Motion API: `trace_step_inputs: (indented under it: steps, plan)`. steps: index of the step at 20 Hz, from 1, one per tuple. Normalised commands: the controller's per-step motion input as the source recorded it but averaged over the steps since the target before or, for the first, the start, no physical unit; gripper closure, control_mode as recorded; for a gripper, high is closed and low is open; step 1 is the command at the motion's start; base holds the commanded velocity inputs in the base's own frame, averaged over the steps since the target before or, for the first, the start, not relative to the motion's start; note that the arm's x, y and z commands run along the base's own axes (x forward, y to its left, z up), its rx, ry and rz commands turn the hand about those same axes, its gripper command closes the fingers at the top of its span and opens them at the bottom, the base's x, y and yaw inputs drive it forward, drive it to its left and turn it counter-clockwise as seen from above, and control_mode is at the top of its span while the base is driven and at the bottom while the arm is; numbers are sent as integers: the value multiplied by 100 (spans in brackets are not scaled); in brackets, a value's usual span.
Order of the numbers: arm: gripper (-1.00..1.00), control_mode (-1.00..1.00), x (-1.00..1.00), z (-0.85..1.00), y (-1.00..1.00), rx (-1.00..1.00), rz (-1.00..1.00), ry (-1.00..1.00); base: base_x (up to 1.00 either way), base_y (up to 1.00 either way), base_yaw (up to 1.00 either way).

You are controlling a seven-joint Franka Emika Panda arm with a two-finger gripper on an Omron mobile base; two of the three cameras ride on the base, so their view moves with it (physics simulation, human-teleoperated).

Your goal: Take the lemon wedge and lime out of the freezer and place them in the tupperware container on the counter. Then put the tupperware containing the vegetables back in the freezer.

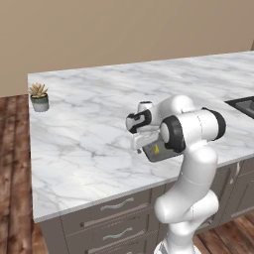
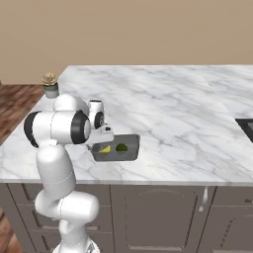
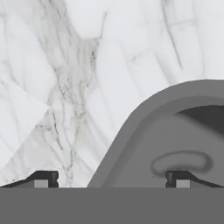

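Broadly, the counter (image 2: 178, 108) spreads as a wide marbled slab over grey drawers (image 1: 116, 221) with curved metal handles, and a black sink (image 1: 244, 105) cuts into it far to the arm's right. On it, near the front edge, lies the tupperware container (image 2: 129, 150), a dark grey tub standing upright with its opening upward; in the right base view its long axis runs left to right, along the counter's front edge. Inside it the lemon wedge (image 2: 105, 148) lies toward the arm's side, and the lime (image 2: 121, 147) sits just beside it, nearer the tub's middle. In the left base view the wedge (image 1: 156, 148) shows as a small yellow point over the tub's rim (image 1: 161, 155).

A small grey pot with a succulent (image 1: 39, 96) stands well apart at the counter's far left corner; nothing lies between it and the tub.

The pincer (image 3: 111, 180) hangs over the tub's left end, fingers spread apart: one fingertip (image 3: 42, 179) is over bare marble outside the rim (image 3: 131, 122), the other inside over the tub's floor, so the wall sits between them.
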Motion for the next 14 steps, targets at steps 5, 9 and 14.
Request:
trace_step_inputs:
  steps: [5,9,14]
  plan:
    - [100,-100,-30,-16,0,0,0,-1,0,0,0]
    - [100,-100,-6,-12,0,0,0,0,0,0,0]
    - [100,-100,-10,1,-14,6,6,-2,0,0,0]
